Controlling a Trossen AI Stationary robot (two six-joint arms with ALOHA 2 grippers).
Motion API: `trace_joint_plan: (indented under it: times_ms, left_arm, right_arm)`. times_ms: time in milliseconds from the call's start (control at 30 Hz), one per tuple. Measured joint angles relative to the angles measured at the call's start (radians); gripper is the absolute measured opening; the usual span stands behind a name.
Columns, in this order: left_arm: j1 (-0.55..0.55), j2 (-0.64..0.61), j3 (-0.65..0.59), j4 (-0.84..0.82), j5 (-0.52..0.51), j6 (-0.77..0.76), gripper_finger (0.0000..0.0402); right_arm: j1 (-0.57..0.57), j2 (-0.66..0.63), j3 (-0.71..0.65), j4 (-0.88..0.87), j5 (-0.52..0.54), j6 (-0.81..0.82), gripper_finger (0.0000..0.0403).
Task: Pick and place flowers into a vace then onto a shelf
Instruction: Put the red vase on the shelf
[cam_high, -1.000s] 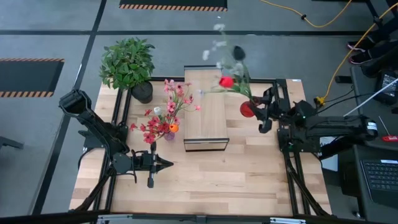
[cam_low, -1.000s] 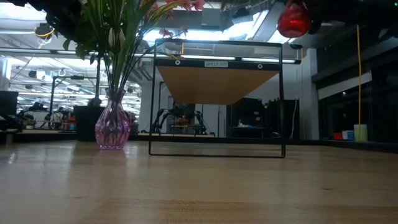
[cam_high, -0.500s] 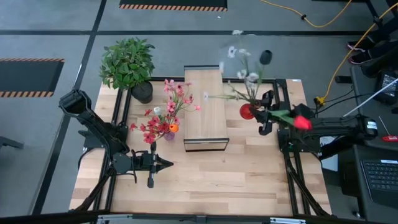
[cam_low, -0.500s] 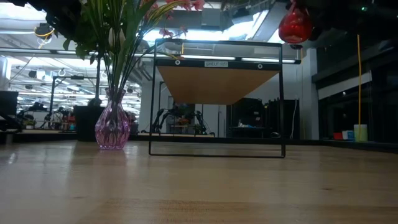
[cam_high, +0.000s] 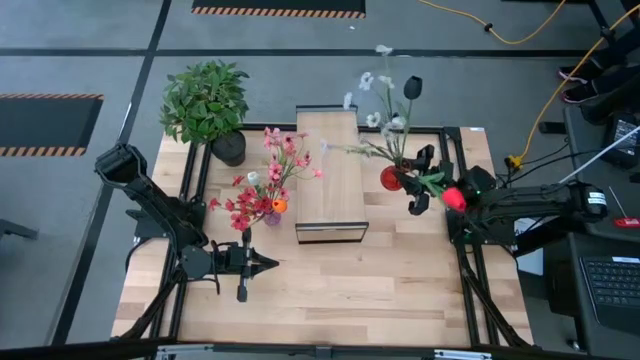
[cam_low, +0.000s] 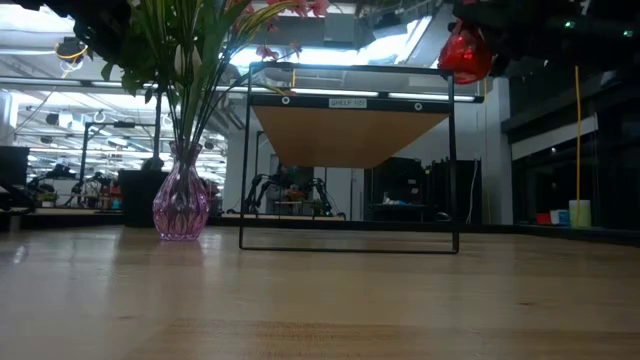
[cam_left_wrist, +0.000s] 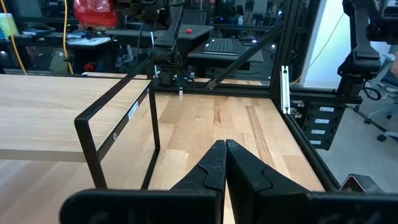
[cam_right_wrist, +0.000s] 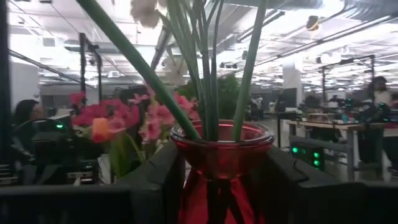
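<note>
The red vase with white and red flowers is clamped between the fingers of the right gripper, held in the air just right of the shelf. The left gripper rests fully closed and empty near the table's front-left area, near the pink vase.

red vase of white flowers held aloft beside the shelf, pink vase of pink flowers on tabletop

Red vase top cropped, low view
</note>
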Motion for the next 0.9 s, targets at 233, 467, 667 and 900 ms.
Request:
trace_joint_plan:
  times_ms: [233, 467, 667, 900]
  left_arm:
    - [0.000, 0.000, 0.000, 0.000, 0.000, 0.000, 0.0006]
    - [0.000, 0.000, 0.000, 0.000, 0.000, 0.000, 0.0006]
    - [0.000, 0.000, 0.000, 0.000, 0.000, 0.000, 0.0006]
    - [0.000, 0.000, 0.000, 0.000, 0.000, 0.000, 0.0006]
  right_arm:
    - [-0.050, 0.116, 0.100, -0.038, -0.055, -0.005, 0.0146]
    - [-0.124, 0.296, 0.174, 0.039, -0.119, -0.026, 0.0146]
    - [-0.205, 0.445, 0.179, 0.255, -0.185, 0.023, 0.0146]
    - [-0.273, 0.586, 0.279, 0.264, -0.255, 0.053, 0.0146]
